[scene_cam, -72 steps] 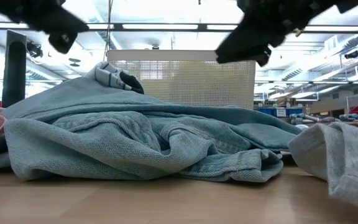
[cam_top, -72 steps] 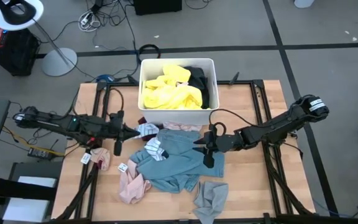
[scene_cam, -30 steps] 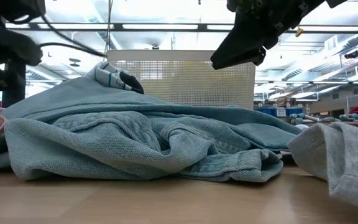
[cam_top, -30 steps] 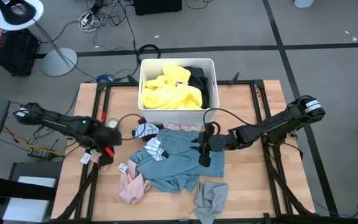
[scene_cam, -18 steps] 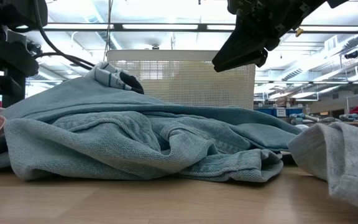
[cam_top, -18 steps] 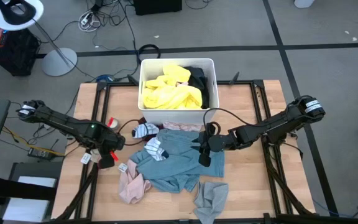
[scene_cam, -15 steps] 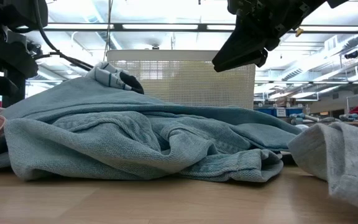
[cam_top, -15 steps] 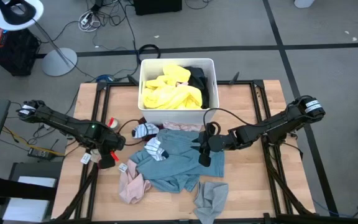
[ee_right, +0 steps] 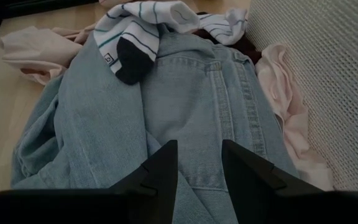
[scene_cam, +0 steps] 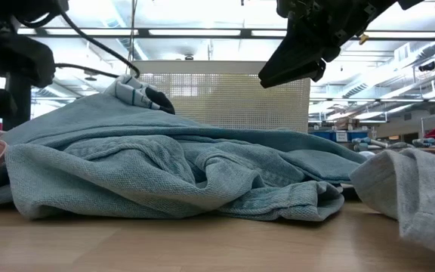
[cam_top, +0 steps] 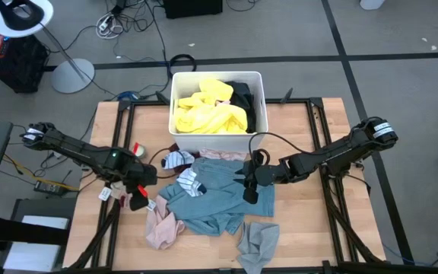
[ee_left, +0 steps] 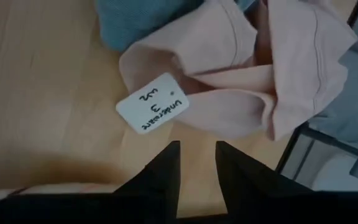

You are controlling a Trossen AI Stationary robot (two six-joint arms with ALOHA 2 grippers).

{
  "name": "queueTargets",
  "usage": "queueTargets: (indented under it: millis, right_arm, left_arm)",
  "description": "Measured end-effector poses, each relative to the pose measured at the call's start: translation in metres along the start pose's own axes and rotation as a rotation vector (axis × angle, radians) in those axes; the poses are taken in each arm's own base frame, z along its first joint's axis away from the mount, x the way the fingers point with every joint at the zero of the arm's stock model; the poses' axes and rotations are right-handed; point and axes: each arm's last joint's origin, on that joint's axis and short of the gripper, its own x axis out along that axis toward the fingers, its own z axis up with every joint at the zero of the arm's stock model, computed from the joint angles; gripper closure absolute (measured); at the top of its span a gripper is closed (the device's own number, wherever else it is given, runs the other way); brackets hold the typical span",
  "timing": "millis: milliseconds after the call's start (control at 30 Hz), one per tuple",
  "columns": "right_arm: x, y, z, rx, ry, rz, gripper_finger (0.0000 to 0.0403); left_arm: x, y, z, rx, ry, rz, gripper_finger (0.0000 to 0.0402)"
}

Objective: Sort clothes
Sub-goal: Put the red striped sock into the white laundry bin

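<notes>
The left pincer [cam_top: 139, 199] hangs open and empty over the pale pink garment [ee_left: 253, 93] near the counter's [cam_top: 310, 228] left edge, its fingers parted just short of a white paper tag [ee_left: 150, 111] tied to that cloth. If it closes where it hovers, it may catch only the tag or bare wood, and the tag could tear off or the cloth could slide away instead of lifting. The pink folds lie loose and partly tucked against the denim, so a shallow pinch may slip free on the way up.

The right pincer [cam_top: 251, 192] is also open and holds nothing, poised above the light blue denim garment [cam_top: 211, 194] spread across the counter's middle. A striped sock [ee_right: 143, 34] rests on top of the denim, and another pink piece [ee_right: 284, 106] lies pressed between it and the white bin [cam_top: 217, 144] at the far edge. Lifting the denim would likely drag these along and mix the sorts. A grey garment [cam_top: 257, 243] at the near edge could also be swept off.
</notes>
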Motion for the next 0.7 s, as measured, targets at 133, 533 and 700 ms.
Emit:
queueTargets:
  millis: [133, 533, 700]
  right_arm:
    - [0.000, 0.000, 0.000, 0.000, 0.000, 0.000, 0.0277]
    - [0.000, 0.000, 0.000, -0.009, 0.000, -0.001, 0.0277]
    - [0.000, 0.000, 0.000, -0.009, 0.000, -0.001, 0.0277]
  left_arm:
    - [-0.004, -0.002, -0.002, -0.061, 0.027, 0.004, 0.0300]
    - [-0.045, -0.006, -0.012, -0.323, -0.027, 0.309, 0.0328]
    - [-0.037, 0.001, -0.010, -0.475, -0.114, 0.393, 0.0329]
